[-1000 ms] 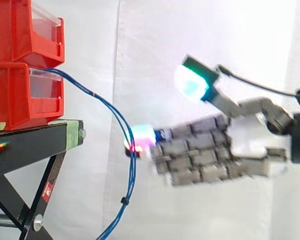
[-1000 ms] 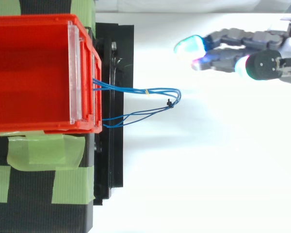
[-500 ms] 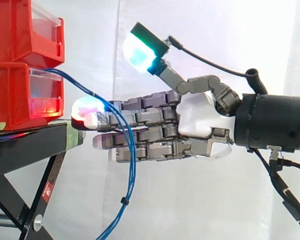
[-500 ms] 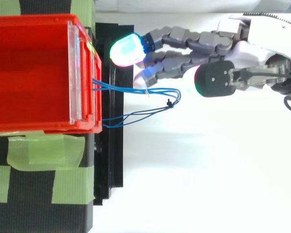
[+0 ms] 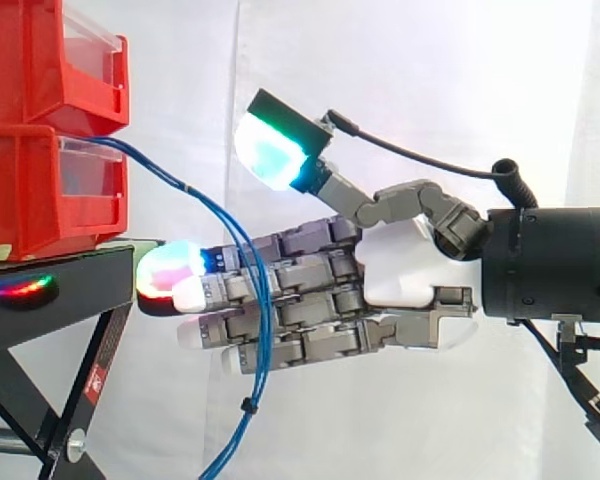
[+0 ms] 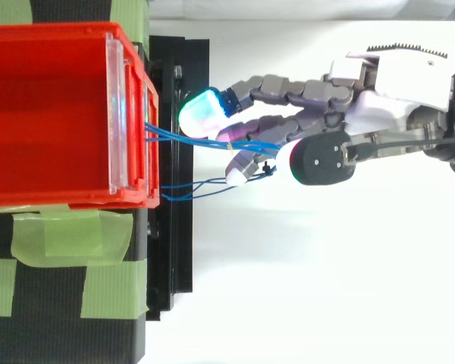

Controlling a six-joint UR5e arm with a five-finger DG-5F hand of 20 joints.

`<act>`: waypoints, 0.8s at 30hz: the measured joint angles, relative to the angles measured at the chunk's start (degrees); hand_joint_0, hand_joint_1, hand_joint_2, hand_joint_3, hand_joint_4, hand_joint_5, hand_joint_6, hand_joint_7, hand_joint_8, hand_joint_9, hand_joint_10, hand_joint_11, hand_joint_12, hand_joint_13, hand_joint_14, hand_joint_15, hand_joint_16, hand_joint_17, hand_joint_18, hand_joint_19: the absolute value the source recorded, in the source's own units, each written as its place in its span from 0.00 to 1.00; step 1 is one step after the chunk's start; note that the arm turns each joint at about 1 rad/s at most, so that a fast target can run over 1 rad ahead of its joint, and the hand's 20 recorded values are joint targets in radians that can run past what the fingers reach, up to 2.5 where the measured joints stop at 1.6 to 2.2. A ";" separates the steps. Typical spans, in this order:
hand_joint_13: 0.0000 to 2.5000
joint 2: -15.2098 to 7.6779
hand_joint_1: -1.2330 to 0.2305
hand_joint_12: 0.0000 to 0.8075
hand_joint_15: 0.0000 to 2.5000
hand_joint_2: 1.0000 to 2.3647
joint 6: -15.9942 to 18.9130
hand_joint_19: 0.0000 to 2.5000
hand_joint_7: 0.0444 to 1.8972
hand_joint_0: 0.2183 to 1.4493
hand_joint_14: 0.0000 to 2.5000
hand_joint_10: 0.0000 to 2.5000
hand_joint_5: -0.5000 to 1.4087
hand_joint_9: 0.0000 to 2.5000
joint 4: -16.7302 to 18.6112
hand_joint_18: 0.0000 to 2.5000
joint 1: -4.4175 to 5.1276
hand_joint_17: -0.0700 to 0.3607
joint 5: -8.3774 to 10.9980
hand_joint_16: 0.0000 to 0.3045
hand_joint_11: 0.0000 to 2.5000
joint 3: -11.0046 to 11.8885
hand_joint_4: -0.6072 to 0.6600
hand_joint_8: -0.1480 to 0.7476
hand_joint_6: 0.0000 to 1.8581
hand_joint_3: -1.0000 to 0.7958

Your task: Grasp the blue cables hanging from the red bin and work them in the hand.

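Bright, even light; white curtain [image 5: 400, 80] blown out, shadows faint. Coloured gleam on black stand [image 5: 70, 290] beside glowing fingertips [image 5: 165, 272].

The hand [image 6: 379, 91], at 3 o'clock, points its straight fingers toward 9 o'clock, crossing the blue cables [image 6: 174, 135]. These cables run out from the red bin [image 6: 53, 34] at 9 o'clock, above the black stand [image 6: 178, 250].

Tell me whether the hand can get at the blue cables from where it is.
Probably yes. The hand is open, its straight fingers cross the blue cables hanging from the red bin, its thumb is raised above, and nothing stands between.
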 measured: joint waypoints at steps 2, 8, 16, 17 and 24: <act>0.14 -0.01 0.46 0.49 0.12 0.00 -0.06 0.07 0.36 0.47 0.00 0.00 0.22 0.28 -0.25 0.06 0.01 0.49 -0.10 0.21 0.19 -0.03 0.67 0.55 0.00 0.03; 0.19 -1.81 0.46 0.52 0.14 0.00 1.31 0.10 0.36 0.47 0.00 0.01 0.22 0.29 0.39 0.13 0.00 0.49 -0.52 0.20 0.19 -0.81 0.68 0.55 0.00 0.03; 0.26 -2.99 0.46 0.54 0.19 0.00 1.79 0.14 0.36 0.48 0.01 0.01 0.24 0.33 1.47 0.21 -0.31 0.48 -3.02 0.20 0.22 -0.97 0.69 0.55 0.00 0.04; 0.26 -3.49 0.46 0.54 0.19 0.00 1.74 0.15 0.36 0.48 0.01 0.01 0.24 0.33 1.60 0.21 -0.38 0.48 -3.45 0.20 0.22 -1.00 0.69 0.56 0.00 0.04; 0.32 -5.21 0.46 0.56 0.27 0.00 2.09 0.18 0.37 0.49 0.01 0.01 0.25 0.39 3.29 0.26 -1.53 0.47 -10.74 0.19 0.32 -0.99 0.69 0.56 0.00 0.05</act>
